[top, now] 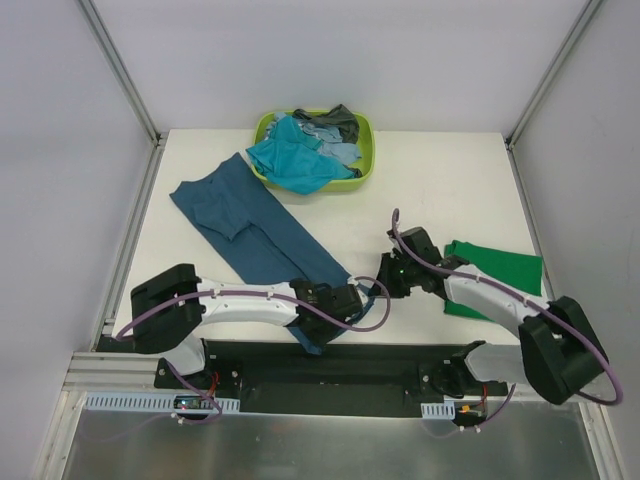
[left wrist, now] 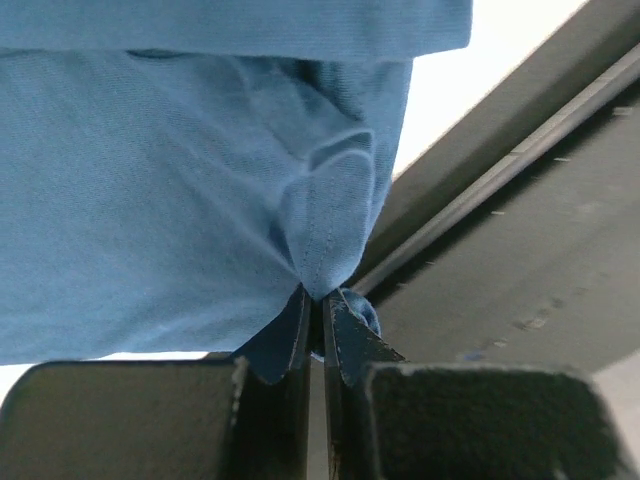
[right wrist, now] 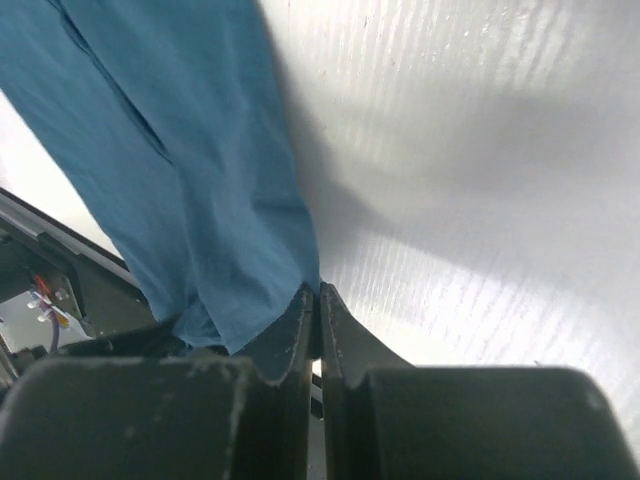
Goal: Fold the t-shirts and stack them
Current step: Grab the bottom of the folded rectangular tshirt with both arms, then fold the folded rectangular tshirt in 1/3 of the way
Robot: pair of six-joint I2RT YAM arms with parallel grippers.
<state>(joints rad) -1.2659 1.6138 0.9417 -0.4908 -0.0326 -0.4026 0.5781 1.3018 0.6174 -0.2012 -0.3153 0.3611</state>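
left jaws: pinching dark blue shirt [top: 250, 225] corner, 6 o'clock
right jaws: pinching same shirt's edge, 5 o'clock

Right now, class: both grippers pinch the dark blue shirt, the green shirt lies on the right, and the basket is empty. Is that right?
No. The basket is not empty: the top view shows a heap of shirts in it. The rest holds: the left gripper and right gripper pinch the dark blue shirt, and the green shirt lies on the right.
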